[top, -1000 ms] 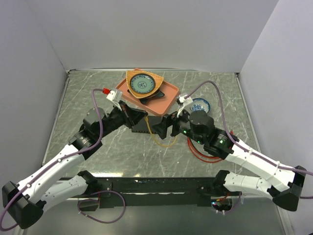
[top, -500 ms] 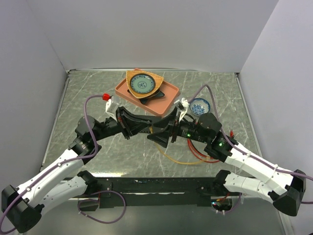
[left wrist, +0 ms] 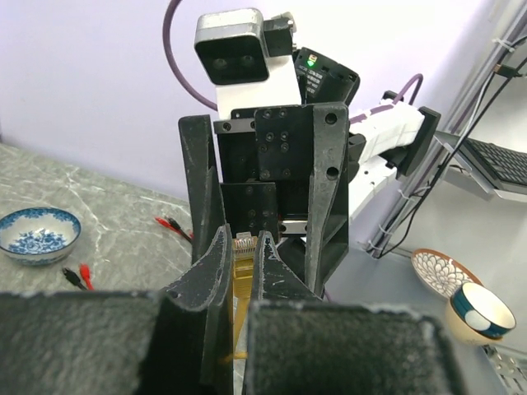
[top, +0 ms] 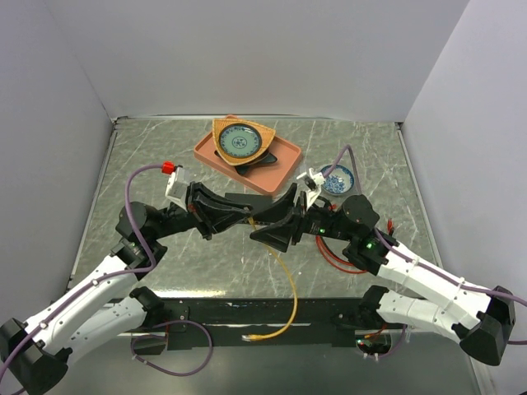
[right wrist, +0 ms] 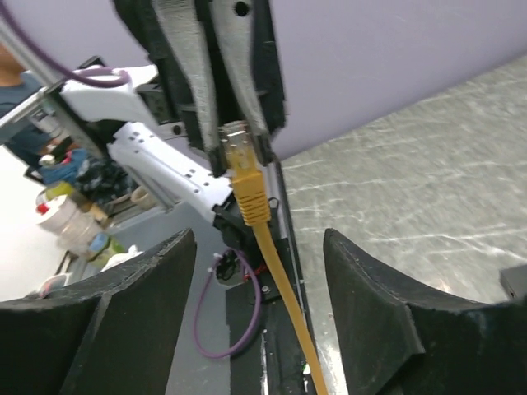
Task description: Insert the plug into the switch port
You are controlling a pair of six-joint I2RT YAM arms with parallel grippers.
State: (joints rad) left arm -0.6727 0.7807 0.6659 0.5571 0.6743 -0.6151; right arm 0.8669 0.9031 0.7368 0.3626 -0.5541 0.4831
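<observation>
**Left gripper (left wrist: pixel 240 247) lifts clear-tipped yellow cable plug (right wrist: pixel 240 159)**

Clamped shut on the plug, it has risen higher above the grey marbled table (top: pixel 156 160) in the last second. The right gripper (top: pixel 270 218), facing it, has narrowed yet stands open and empty. The flat matte-black switch box (top: pixel 239 198) lies just beyond them — ports hidden, so insertion likely remains ahead.

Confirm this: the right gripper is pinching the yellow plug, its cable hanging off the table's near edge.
Wrong gripper. The left gripper pinches the yellow plug; the right gripper stands open, facing it, as the right wrist view shows. The rest holds.
</observation>
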